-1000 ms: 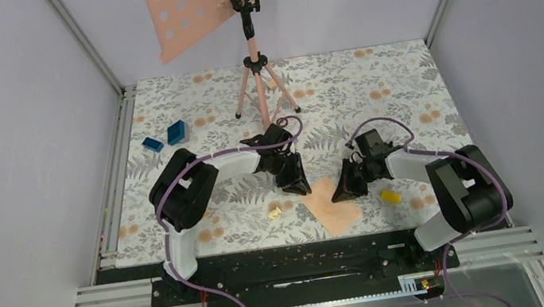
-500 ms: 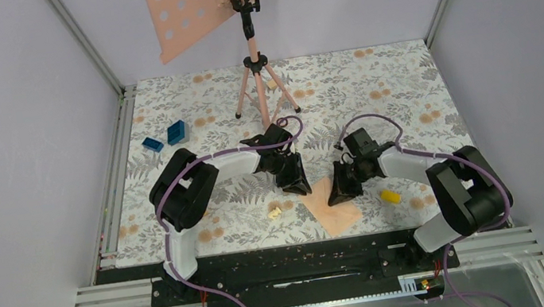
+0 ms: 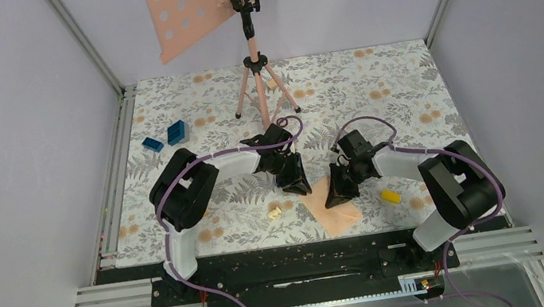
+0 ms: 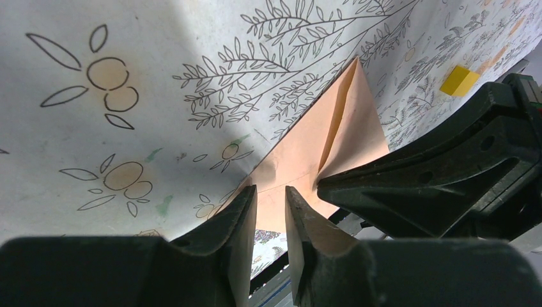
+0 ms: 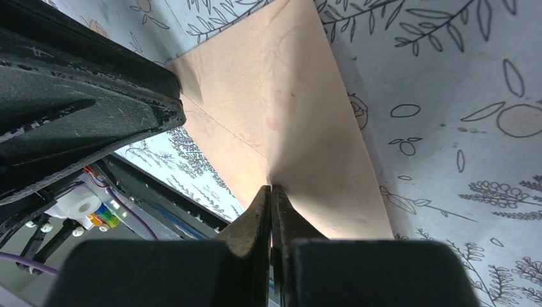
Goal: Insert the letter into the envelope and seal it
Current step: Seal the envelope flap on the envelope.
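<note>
The peach envelope [image 3: 339, 213] lies flat on the floral mat near the front edge, between the two grippers. My left gripper [image 3: 300, 190] stands at its left corner; in the left wrist view its jaws [image 4: 270, 195] are a narrow gap apart with nothing between them, and the envelope [image 4: 307, 153] shows one flap raised along a fold. My right gripper [image 3: 333, 199] is shut, and its tips [image 5: 271, 188] press down on the envelope [image 5: 287, 109] where the creases meet. The letter is not in view.
A perforated pink stand plate [image 3: 215, 1] on a tripod [image 3: 259, 83] stands at the back. Two blue blocks [image 3: 176, 132] lie at the back left. A yellow block [image 3: 390, 196] lies right of the envelope and a small cream piece [image 3: 275, 212] left of it.
My right gripper has moved left and forward over the envelope, closer to the left gripper. The left arm has not moved.
</note>
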Controlling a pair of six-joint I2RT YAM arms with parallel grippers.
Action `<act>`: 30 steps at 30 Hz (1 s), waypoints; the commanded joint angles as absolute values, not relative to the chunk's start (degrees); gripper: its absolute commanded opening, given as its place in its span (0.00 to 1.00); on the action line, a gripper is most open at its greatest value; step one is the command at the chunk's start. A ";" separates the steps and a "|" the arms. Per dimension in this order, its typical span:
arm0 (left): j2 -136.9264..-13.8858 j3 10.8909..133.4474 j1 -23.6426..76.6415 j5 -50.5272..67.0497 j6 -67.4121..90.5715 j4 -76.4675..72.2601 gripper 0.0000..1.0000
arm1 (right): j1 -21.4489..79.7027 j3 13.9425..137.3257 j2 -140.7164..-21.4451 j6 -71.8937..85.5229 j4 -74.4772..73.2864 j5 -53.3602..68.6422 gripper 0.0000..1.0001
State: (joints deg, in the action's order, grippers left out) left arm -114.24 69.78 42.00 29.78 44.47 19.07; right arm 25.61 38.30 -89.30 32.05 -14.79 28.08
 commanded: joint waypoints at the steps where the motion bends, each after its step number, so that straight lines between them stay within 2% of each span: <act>1: -115.27 69.31 42.37 27.11 43.46 18.61 0.25 | 26.03 39.28 -87.16 31.87 -14.85 26.27 0.00; 9: -113.61 69.38 42.38 27.28 43.86 18.59 0.25 | 26.02 43.07 -78.66 31.87 -18.89 29.63 0.00; 14: -112.57 69.70 42.45 27.71 43.90 18.90 0.25 | 25.66 42.78 -75.62 32.89 -19.48 24.42 0.00; 24: -108.39 73.94 45.31 29.65 45.17 18.78 0.25 | 23.20 34.83 -72.81 35.24 -20.34 23.73 0.00; 30: -112.14 78.71 48.26 31.89 47.91 15.20 0.24 | 22.69 30.39 -69.80 36.31 -20.78 21.05 0.00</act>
State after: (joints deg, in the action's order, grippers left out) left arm -112.25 74.67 46.65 29.93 45.63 19.68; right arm 23.24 31.59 -72.53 35.03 -19.66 23.46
